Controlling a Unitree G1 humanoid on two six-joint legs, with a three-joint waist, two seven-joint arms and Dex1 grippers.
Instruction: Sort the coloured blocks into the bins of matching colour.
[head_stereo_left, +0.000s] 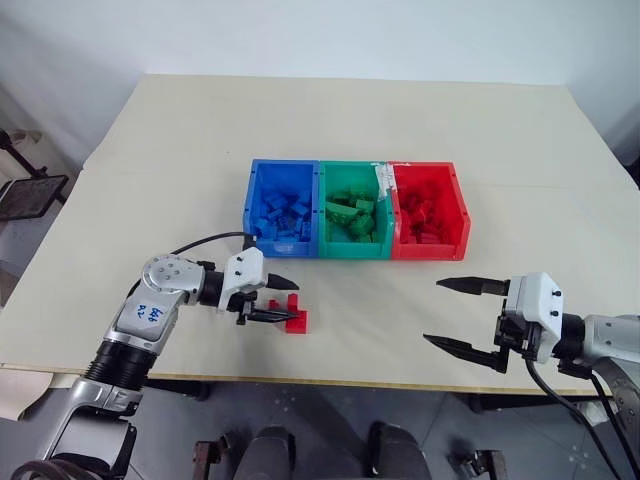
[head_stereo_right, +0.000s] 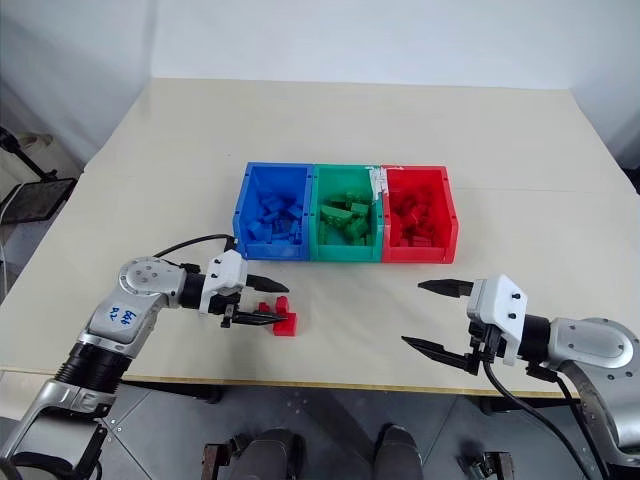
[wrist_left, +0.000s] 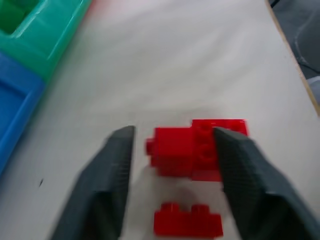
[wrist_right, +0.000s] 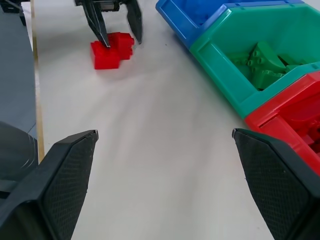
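Observation:
A small cluster of red blocks (head_stereo_left: 297, 322) lies on the table near its front edge, in front of the blue bin (head_stereo_left: 251, 200). In the left wrist view a square red block (wrist_left: 172, 157) sits between the fingers, another (wrist_left: 225, 126) lies against it, and a narrow one (wrist_left: 187, 223) lies nearer the wrist. My left gripper (head_stereo_left: 290, 300) straddles the cluster with its fingers apart. One finger (wrist_left: 235, 165) overlaps the blocks and a gap shows at the other. My right gripper (head_stereo_left: 434, 312) hangs wide open and holds nothing, in front of the red bin (head_stereo_left: 430, 250).
The blue, green (head_stereo_left: 352, 248) and red bins stand joined in a row at mid-table, each holding bricks of its own colour. The table's front edge (head_stereo_left: 380, 383) runs just below both grippers. A black stand (head_stereo_left: 25, 195) is at the far left, off the table.

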